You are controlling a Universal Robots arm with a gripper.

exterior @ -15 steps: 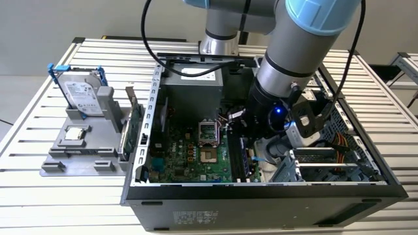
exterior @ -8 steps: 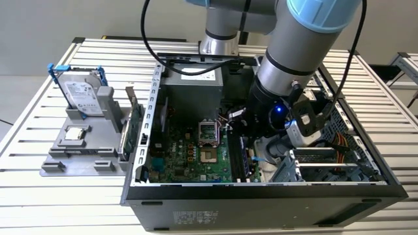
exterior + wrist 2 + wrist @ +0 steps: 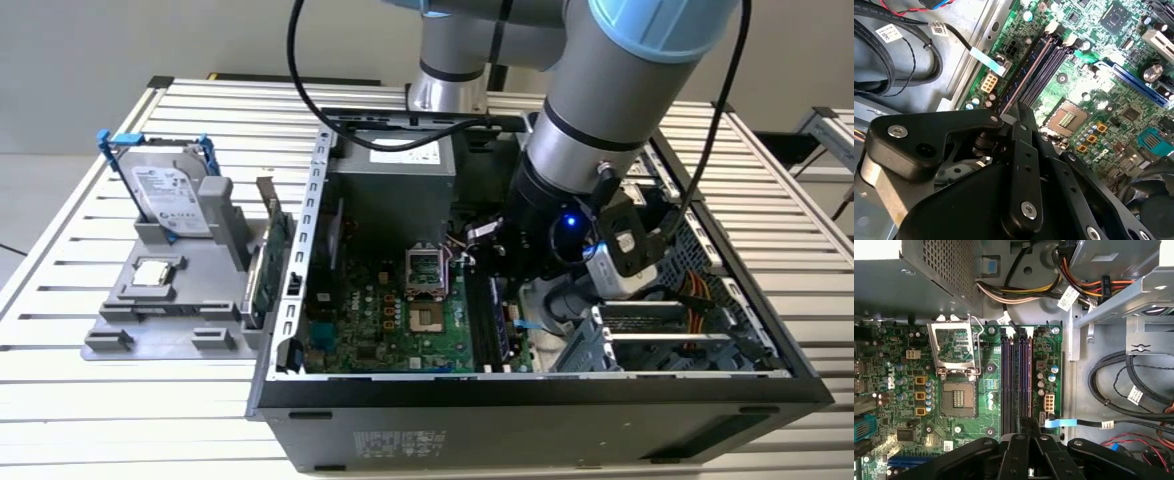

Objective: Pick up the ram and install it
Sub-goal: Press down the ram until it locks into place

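You had the ram (image 3: pixel 1026 75) edge-on over the slots (image 3: pixel 1016 370), standing along one of them, beside the socket (image 3: pixel 959 385); whether it was fully seated, the pictures did not show. The gripper (image 3: pixel 1019 112) had its fingers drawn together on the near end of the stick, clamping it by its thin faces.

The risks, as I judge them: a stick tilted off the slot's line would bind and load the board (image 3: pixel 904 365) unevenly if pressed; because the hold was at one end only, the far end could ride high while the near end went in; the latches at the slot ends could be caught under the stick's corners if they were not swung out; and the cables (image 3: pixel 1134 380) lay just beside the slots, on the side away from the socket — a sideways drift could snag them.

Your arm came down steeply into the open case (image 3: pixel 534 385) on the tabletop (image 3: pixel 134 380), wrist pointing almost straight down, on the exterior view's right of the socket.
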